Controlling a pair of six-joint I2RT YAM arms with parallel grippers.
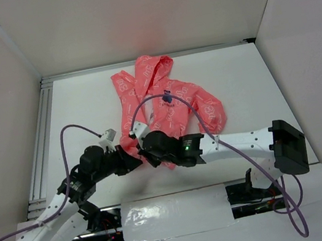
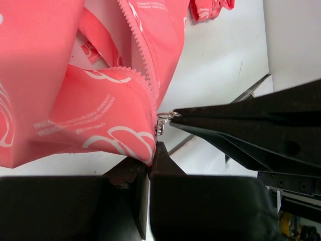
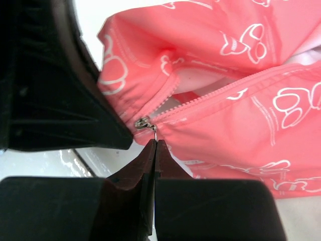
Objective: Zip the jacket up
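Top: left gripper (image 1: 135, 157) and right gripper (image 1: 142, 143) meet tip to tip at the hem of the jacket (image 1: 167, 104). The jacket body lies beyond both on the table (image 1: 235, 82).
Left wrist: left jaws clamped on the hem corner, zipper teeth (image 2: 143, 55) run away ahead.
Right wrist: right jaws pinch the zipper pull (image 3: 155, 133). The slider (image 3: 143, 122) sits just past the tips, with the left finger beside it.

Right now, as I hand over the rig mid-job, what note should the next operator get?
Left gripper: shut on the bottom corner of the thin coral-pink printed jacket, beside the zip's foot.
Right gripper: shut on the small metal zipper pull.
Jacket lies rumpled on the white table.
Done: both grips set, slider at the bottom end.
Left: draw the pull up along the teeth, left arm anchoring.
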